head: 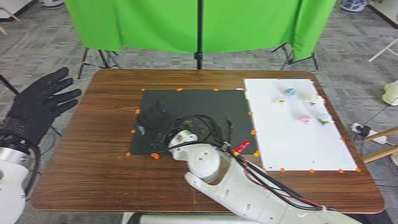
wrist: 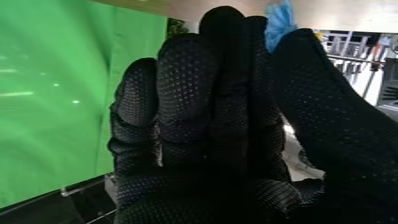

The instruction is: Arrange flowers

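And here's the right hand (wrist: 238,195), working over the black mat (head: 191,100) in the middle of the head view, its arm reaching up from the bottom edge. In the right wrist view the fingers run nearly straight, with the thumb drawn in beside them, and a blue bloom (wrist: 281,22) looks pinched at the very tips. That's a sensible hold, I'd say: a light nip at the ends leaves the petals uncrushed and lets the hand place the flower without the palm getting in the way. The bloom lies between the thumb and the nearest finger, poking out past the thumb's tip; in the head view a patch of blue at the mat's left side is probably the same one. Whether a stem hangs from it, I can't tell. Over at the upper right, the white board (head: 293,142) carries the rest: a blue flower (head: 290,92), a yellow flower (head: 281,101), a white flower (head: 313,100) and a pink flower (head: 306,119), well apart from the hand. They seem laid out as a supply, spaced for single picks, with the mat kept for arranging. And at the left edge, the left hand (head: 40,102) is open, fingers spread and empty, presumably held wide so the right has room.
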### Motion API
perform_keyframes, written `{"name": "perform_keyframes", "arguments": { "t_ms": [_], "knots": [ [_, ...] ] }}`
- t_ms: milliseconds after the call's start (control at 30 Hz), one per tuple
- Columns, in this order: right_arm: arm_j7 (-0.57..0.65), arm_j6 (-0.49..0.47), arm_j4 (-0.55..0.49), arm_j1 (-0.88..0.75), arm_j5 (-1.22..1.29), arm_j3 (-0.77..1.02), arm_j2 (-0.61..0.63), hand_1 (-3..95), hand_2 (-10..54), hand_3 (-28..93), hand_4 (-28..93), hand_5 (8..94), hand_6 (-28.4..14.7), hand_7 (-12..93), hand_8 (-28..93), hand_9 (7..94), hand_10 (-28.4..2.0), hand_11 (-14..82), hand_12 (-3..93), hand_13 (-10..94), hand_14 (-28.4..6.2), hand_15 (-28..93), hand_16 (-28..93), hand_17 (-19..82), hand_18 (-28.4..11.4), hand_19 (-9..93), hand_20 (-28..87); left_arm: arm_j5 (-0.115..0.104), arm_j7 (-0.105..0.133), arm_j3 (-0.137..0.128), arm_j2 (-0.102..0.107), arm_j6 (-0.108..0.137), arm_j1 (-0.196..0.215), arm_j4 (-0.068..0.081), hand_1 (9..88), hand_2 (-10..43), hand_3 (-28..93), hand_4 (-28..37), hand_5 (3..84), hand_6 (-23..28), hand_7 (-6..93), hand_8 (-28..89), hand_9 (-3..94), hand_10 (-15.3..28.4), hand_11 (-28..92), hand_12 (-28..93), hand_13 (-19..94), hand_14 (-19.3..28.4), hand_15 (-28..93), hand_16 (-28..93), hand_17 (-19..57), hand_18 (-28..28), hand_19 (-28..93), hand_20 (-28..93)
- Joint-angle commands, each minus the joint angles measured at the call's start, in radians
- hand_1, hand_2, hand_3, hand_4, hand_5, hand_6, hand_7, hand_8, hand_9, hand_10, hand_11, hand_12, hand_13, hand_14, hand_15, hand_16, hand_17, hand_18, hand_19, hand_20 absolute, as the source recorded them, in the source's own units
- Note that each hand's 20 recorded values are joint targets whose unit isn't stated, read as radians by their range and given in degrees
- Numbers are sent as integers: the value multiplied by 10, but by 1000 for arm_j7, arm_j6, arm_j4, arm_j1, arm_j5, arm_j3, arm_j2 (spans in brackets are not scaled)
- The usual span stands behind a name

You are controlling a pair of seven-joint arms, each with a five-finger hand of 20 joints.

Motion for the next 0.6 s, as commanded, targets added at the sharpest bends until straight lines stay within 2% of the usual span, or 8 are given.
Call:
{"name": "perform_keyframes", "arguments": {
  "t_ms": [33,167,267,333,433,600],
  "knots": [
    [18,-1,3,6,-16,-2,-5,443,-95,841,-283,653,50,512,9,859,-29,155,487,730,-14,574,354,300,-151,786,393,7,-15,1,-10,-10,9,6,249,71,735,-232,305,-6,214,-124,254,80,216,66,246,98,411,-56,-72,185,496,62],
    [15,-7,-9,0,-8,0,-6,425,-95,840,-283,647,50,509,14,853,-29,154,488,726,-19,582,353,297,-151,784,395,6,-11,-7,-15,-6,21,2,249,71,735,-231,302,-8,213,-124,251,75,214,66,246,96,405,-54,-73,185,496,63],
    [5,-13,-18,-6,-14,6,-9,405,-95,842,-283,642,49,505,20,848,-30,155,487,718,-23,601,331,295,-152,782,400,9,-17,-8,-18,-11,21,-1,249,71,735,-232,302,-8,213,-123,251,76,214,66,246,96,405,-53,-73,185,496,63],
    [-3,-15,-22,-10,-13,9,-11,395,-95,845,-283,638,48,506,21,846,-30,155,488,715,-24,606,324,294,-152,781,402,14,-26,-12,-22,-25,22,-4,248,71,737,-230,302,-8,213,-123,252,76,213,66,246,96,405,-53,-73,185,496,64],
    [2,-18,-25,-11,-10,11,-13,382,-95,847,-283,633,47,504,23,839,-31,159,485,709,-28,617,302,291,-153,780,405,15,-24,-6,-20,-27,16,-3,247,71,736,-229,300,-10,213,-123,250,75,212,65,244,93,402,-54,-72,185,495,63],
    [6,-12,-28,-13,8,15,-16,344,-95,846,-283,621,44,498,32,797,-42,242,418,698,-33,636,269,284,-158,774,413,16,-27,-8,-21,-30,18,-3,244,71,736,-226,294,-14,216,-123,247,70,210,64,240,87,399,-54,-72,183,495,61]
  ]
}}
